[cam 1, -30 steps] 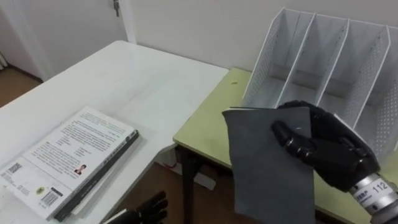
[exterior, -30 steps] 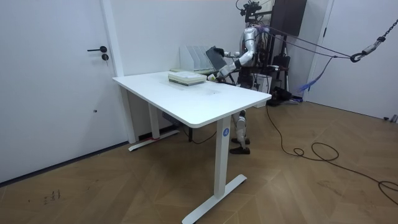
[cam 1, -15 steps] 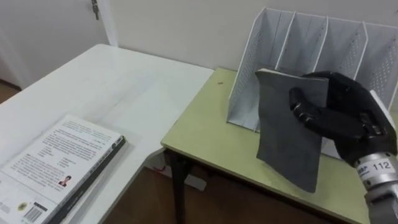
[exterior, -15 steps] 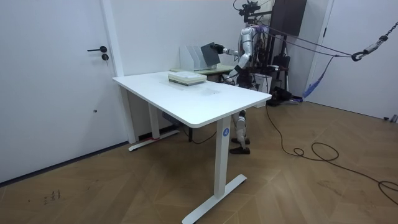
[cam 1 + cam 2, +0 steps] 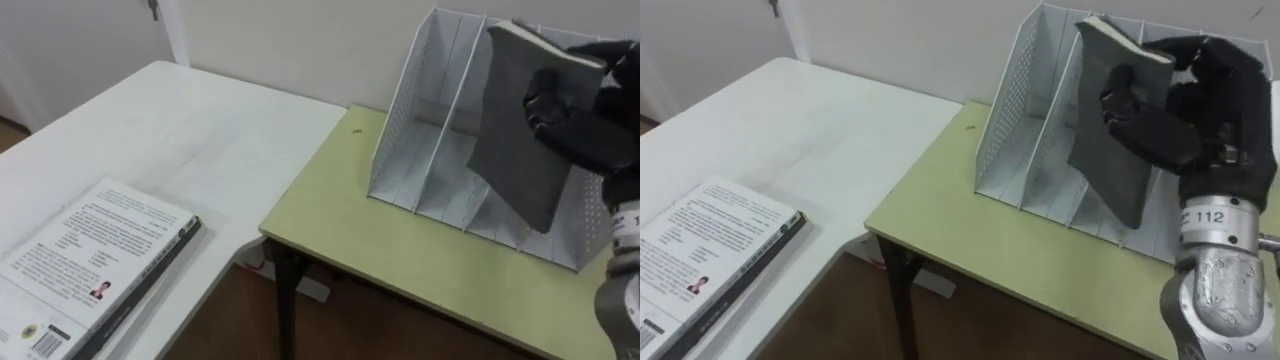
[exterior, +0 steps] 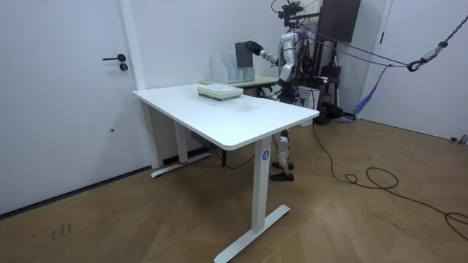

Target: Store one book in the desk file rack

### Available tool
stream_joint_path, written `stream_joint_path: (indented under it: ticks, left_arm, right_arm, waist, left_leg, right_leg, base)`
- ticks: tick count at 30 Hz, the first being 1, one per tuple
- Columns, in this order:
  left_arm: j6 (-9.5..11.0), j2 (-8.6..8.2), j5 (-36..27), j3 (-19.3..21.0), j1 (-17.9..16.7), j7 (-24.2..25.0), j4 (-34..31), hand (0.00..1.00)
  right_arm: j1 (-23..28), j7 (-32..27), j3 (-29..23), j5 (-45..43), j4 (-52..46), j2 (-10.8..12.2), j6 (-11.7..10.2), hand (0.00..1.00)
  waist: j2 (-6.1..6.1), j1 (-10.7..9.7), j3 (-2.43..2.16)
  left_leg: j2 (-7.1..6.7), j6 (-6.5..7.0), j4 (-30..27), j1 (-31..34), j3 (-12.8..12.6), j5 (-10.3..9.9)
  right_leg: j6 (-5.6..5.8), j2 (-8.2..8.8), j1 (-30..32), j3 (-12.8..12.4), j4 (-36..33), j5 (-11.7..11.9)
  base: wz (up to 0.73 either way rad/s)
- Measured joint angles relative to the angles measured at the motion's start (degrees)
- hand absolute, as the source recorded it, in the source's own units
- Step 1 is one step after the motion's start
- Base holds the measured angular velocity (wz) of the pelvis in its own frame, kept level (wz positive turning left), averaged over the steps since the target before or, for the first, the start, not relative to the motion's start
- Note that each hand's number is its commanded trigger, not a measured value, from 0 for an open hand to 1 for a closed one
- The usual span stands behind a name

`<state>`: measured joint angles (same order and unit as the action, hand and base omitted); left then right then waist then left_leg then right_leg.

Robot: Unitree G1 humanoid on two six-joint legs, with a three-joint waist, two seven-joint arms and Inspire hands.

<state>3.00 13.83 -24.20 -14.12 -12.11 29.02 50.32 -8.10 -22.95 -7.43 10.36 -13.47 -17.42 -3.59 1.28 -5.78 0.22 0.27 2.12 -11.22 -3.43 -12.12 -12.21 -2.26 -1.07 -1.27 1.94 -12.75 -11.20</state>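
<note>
My right hand (image 5: pixel 1180 105) is shut on a grey book (image 5: pixel 1112 120), thumb on its near face. The book (image 5: pixel 520 120) hangs upright and tilted, above and in front of the middle slots of the white perforated file rack (image 5: pixel 420 120). The rack (image 5: pixel 1020 110) stands on a small yellow-green desk (image 5: pixel 970 230). In the room view the robot stands to the right of that desk with its right arm raised, the book (image 6: pixel 243 55) level with the rack (image 6: pixel 228 69).
A stack of books (image 5: pixel 85 260) with a white printed cover lies on the white table (image 5: pixel 200 130) to my left. The white table meets the yellow-green desk (image 5: pixel 400 260). A wall rises right behind the rack.
My right hand has lifted the grey book up and away from me, from low over the desk's front to the rack's top edge.
</note>
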Motion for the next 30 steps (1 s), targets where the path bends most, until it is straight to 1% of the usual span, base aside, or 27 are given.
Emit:
stream_joint_path:
  ticks: [2, 4, 5, 7, 8, 9, 10, 12, 13, 15, 16, 17, 20, 22, 23, 24, 25, 30]
  left_arm:
    - [0.6, -1.05, -0.2, 2.6, 0.1, -0.2, 3.0, 0.0]
    - [1.3, -1.34, -0.2, 3.9, 0.0, -0.4, 3.4, 0.0]
    - [1.7, -1.35, -0.2, 4.1, -0.3, -0.9, 3.9, 0.0]
    - [2.0, -1.38, 0.2, 4.5, -0.6, -1.5, 5.4, 0.0]
    - [2.1, -1.42, 0.1, 4.8, -0.8, -1.7, 5.7, 0.0]
    - [2.2, -1.52, 0.1, 5.0, -0.9, -2.3, 6.3, 0.0]
    - [2.4, -1.59, 0.2, 5.2, -0.8, -2.6, 7.3, 0.0]
    - [2.4, -1.61, 1.2, 6.1, -0.9, -2.6, 8.7, 0.0]
    - [2.3, -1.57, 1.7, 6.5, -0.9, -3.0, 9.9, 0.0]
    - [2.5, -1.6, 2.4, 7.3, -1.0, -3.6, 10.6, 0.0]
    - [2.4, -1.78, 2.4, 7.3, -1.0, -3.7, 11.9, 0.0]
    - [2.4, -1.98, 2.4, 7.5, -0.8, -3.8, 12.1, 0.0]
    - [2.6, -2.01, 3.6, 7.8, -0.7, -3.9, 12.0, 0.0]
    - [2.6, -2.27, 3.6, 7.9, -0.7, -4.5, 12.0, 0.0]
    - [2.6, -2.35, 3.6, 7.9, -0.7, -4.8, 12.0, 0.0]
    - [2.6, -2.42, 3.6, 7.9, -0.7, -5.0, 12.0, 0.0]
    - [2.6, -2.43, 3.7, 8.0, -0.7, -5.1, 12.1, 0.0]
    - [2.6, -2.74, 4.5, 9.1, -0.7, -5.1, 12.2, 0.0]
  right_arm:
    - [-2.2, -2.6, -1.9, -1.7, -0.1, -0.2, -0.1, 1.0]
    - [-3.3, -4.6, -3.6, -2.0, -0.8, -0.5, -0.3, 1.0]
    - [-4.1, -6.1, -4.1, -2.0, -0.8, -1.0, -0.8, 1.0]
    - [-5.0, -7.9, -5.2, -2.4, -0.9, -1.2, -1.4, 1.0]
    - [-5.2, -8.5, -5.5, -2.8, -0.9, -1.3, -1.6, 1.0]
    - [-5.6, -9.6, -6.3, -4.4, -0.9, -1.4, -1.9, 1.0]
    - [-6.5, -10.7, -7.3, -5.5, -0.9, -1.5, -2.0, 1.0]
    - [-7.6, -12.5, -8.6, -7.3, -0.9, -1.6, -2.2, 1.0]
    - [-8.1, -13.8, -9.6, -8.6, -0.8, -1.6, -2.6, 1.0]
    - [-8.7, -15.7, -10.5, -9.6, -0.8, -1.6, -3.2, 1.0]
    - [-9.4, -16.2, -10.7, -10.9, -0.5, -1.6, -3.4, 1.0]
    - [-10.2, -16.6, -10.8, -11.2, 0.1, -1.7, -3.8, 1.0]
    - [-11.3, -17.1, -10.8, -11.1, 1.5, -1.9, -4.0, 1.0]
    - [-11.3, -17.3, -10.8, -11.0, 1.6, -2.3, -4.0, 1.0]
    - [-11.4, -17.4, -10.8, -10.9, 1.6, -2.4, -4.0, 1.0]
    - [-11.4, -17.7, -10.8, -10.9, 1.6, -2.4, -4.0, 1.0]
    - [-11.4, -17.9, -10.8, -10.9, 1.6, -2.4, -4.0, 1.0]
    - [-12.5, -18.4, -11.1, -10.6, 2.5, -2.7, -4.0, 1.0]
  waist:
    - [0.13, 0.0, -0.08]
    - [0.35, 0.1, -0.22]
    - [0.51, 0.2, -0.38]
    - [0.74, 0.6, -0.58]
    - [0.78, 0.7, -0.61]
    - [0.83, 0.8, -0.78]
    - [0.84, 1.0, -0.83]
    - [0.88, 1.1, -0.8]
    - [0.99, 1.3, -0.67]
    - [0.94, 1.5, -0.63]
    - [0.8, 1.6, -0.46]
    - [0.73, 1.6, -0.29]
    - [0.59, 1.8, -0.3]
    - [0.72, 1.8, -0.12]
    - [0.45, 1.8, -0.27]
    - [0.66, 1.8, -0.15]
    - [0.55, 1.8, -0.23]
    - [0.58, 1.8, -0.24]
  left_leg:
    - [-0.07, 0.0, 0.0, 0.0, 0.1, 0.0]
    - [-0.1, 0.0, 0.0, 0.0, 0.0, 0.0]
    - [-0.11, 0.0, 0.0, -0.1, 0.1, 0.0]
    - [-0.09, -0.01, 0.0, -0.3, 0.2, 0.0]
    - [-0.08, -0.01, 0.0, -0.3, 0.2, 0.0]
    - [-0.05, -0.01, -0.1, -0.4, 0.5, 0.0]
    - [-0.09, -0.01, -0.1, -0.5, 0.6, 0.0]
    - [-0.15, -0.01, -0.1, -0.5, 1.0, 0.0]
    - [-0.2, -0.02, -0.1, -0.7, 1.4, 0.0]
    - [-0.2, -0.02, -0.1, -0.9, 1.5, 0.0]
    - [-0.2, -0.02, -0.1, -1.0, 1.4, 0.0]
    - [-0.2, -0.03, -0.1, -1.0, 1.4, 0.0]
    - [-0.15, -0.04, 0.0, -1.0, 1.4, 0.0]
    - [-0.18, -0.04, 0.1, -1.0, 1.4, 0.0]
    - [-0.19, -0.04, 0.1, -0.9, 1.4, 0.0]
    - [-0.2, -0.04, 0.2, -0.9, 1.5, 0.0]
    - [-0.22, -0.06, 0.3, -0.9, 1.5, 0.0]
    - [-0.26, -0.1, 0.5, -0.9, 1.6, 0.0]
  right_leg:
    - [0.0, 0.01, 0.0, 0.0, 0.0, 0.0]
    - [0.02, 0.0, 0.0, 0.0, 0.1, 0.0]
    - [0.01, -0.01, 0.0, 0.0, 0.1, 0.0]
    - [0.01, -0.07, -0.3, 0.0, 0.4, 0.0]
    - [-0.01, -0.11, -0.5, 0.0, 0.6, 0.0]
    - [-0.01, -0.18, -0.9, 0.0, 1.2, 0.3]
    - [0.0, -0.17, -1.0, 0.0, 1.2, 0.3]
    - [0.01, -0.13, -1.3, 0.4, 1.3, 0.3]
    - [0.02, -0.08, -1.7, 0.8, 1.6, 0.3]
    - [0.03, -0.06, -2.3, 1.2, 2.1, 0.4]
    - [0.03, -0.06, -2.4, 1.2, 2.1, 0.4]
    - [0.03, -0.06, -2.5, 1.3, 2.1, 0.4]
    - [0.01, -0.1, -2.5, 1.3, 2.2, 0.4]
    - [0.01, -0.09, -2.5, 1.4, 2.2, 0.4]
    - [0.01, -0.09, -2.5, 1.4, 2.2, 0.4]
    - [0.01, -0.09, -2.5, 1.4, 2.2, 0.4]
    - [0.01, -0.09, -2.5, 1.4, 2.2, 0.4]
    - [0.01, -0.07, -2.5, 1.5, 2.4, 0.4]
  base:
    - [0.0]
    - [0.0]
    - [0.0]
    - [0.0]
    - [0.03]
    - [0.04]
    - [0.07]
    - [0.1]
    - [0.16]
    - [0.12]
    - [0.05]
    - [0.03]
    - [0.0]
    - [0.0]
    - [0.0]
    - [0.0]
    - [0.0]
    - [0.0]
